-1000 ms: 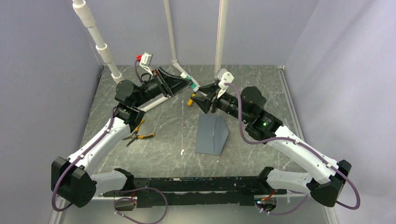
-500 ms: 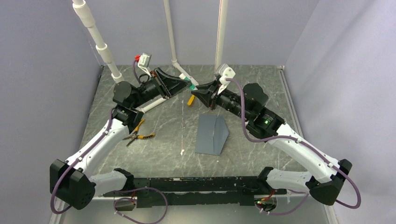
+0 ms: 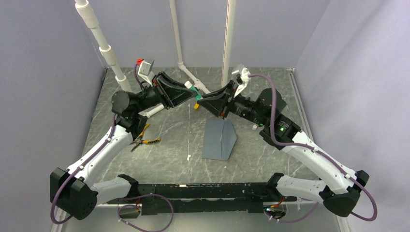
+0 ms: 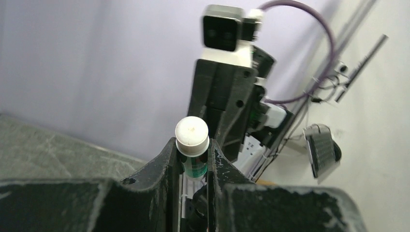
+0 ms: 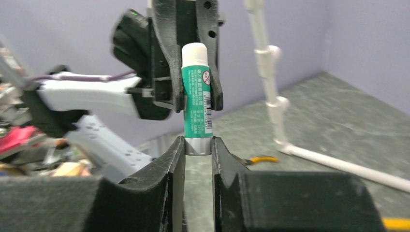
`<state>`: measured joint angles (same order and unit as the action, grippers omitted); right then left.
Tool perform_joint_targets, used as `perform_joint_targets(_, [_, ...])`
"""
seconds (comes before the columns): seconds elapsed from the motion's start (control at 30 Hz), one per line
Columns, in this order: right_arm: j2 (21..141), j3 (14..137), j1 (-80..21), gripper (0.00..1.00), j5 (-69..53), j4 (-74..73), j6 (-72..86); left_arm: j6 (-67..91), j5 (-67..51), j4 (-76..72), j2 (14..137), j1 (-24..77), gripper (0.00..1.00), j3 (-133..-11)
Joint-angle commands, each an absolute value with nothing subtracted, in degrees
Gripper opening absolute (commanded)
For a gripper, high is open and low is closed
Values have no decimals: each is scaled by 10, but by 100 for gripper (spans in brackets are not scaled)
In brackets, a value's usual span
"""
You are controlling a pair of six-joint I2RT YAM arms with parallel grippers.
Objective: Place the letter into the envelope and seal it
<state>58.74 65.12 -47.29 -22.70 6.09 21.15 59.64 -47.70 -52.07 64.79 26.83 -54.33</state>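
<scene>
The slate blue-grey envelope (image 3: 220, 140) lies on the table's middle, one side tented up. The letter is not in view. Above the far half of the table both grippers meet on a green glue stick (image 3: 193, 89) with a white cap (image 4: 192, 135). My left gripper (image 3: 191, 90) (image 4: 192, 147) is shut on its green body just below the cap. My right gripper (image 3: 201, 95) (image 5: 198, 145) is shut on the stick's silver base end (image 5: 198, 146). In the right wrist view the glue stick (image 5: 197, 94) stands upright between the two grippers.
Yellow-handled pliers (image 3: 143, 139) lie left of the envelope, beside the left arm. A small orange object (image 3: 197, 104) sits under the grippers. White pipes (image 3: 112, 60) rise at the back left and centre. A white scrap (image 3: 189, 157) lies near the envelope's left corner.
The right gripper moved up to the glue stick's end and closed on it, its wrist turning over. The left gripper kept its hold and rose slightly.
</scene>
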Motion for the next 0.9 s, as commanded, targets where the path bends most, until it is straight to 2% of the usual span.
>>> perform_joint_targets(0.0, [559, 616, -483, 0, -394, 251, 334, 593, -537, -650, 653, 267, 3, -529])
perform_joint_targets(0.13, [557, 612, -483, 0, -411, 239, 310, 621, -544, -691, 657, 267, 2, -528])
perform_joint_targets(0.17, [552, 616, -484, 10, -396, 205, 276, 623, -536, -689, 657, 267, 2, -527])
perform_joint_targets(0.27, [531, 615, -486, 63, -270, 108, 168, 613, -499, -633, 645, 267, 2, -521])
perform_joint_targets(0.3, [524, 609, -487, 72, -228, 93, 138, 606, -484, -610, 639, 268, 2, -519])
perform_joint_targets(0.33, [520, 604, -487, 76, -195, 83, 101, 598, -467, -586, 631, 268, 3, -516])
perform_joint_targets(0.53, [559, 616, -536, 79, 5, 53, -91, 546, -297, -335, 580, 271, 2, -527])
perform_joint_targets(0.67, [616, 640, -605, 78, 156, 70, -220, 531, -240, -222, 564, 272, 2, -552])
perform_joint_targets(0.77, [657, 658, -642, 72, 221, 93, -286, 534, -238, -191, 566, 272, 2, -566])
perform_joint_targets(0.87, [678, 670, -656, 62, 232, 115, -302, 535, -238, -178, 566, 273, 3, -567])
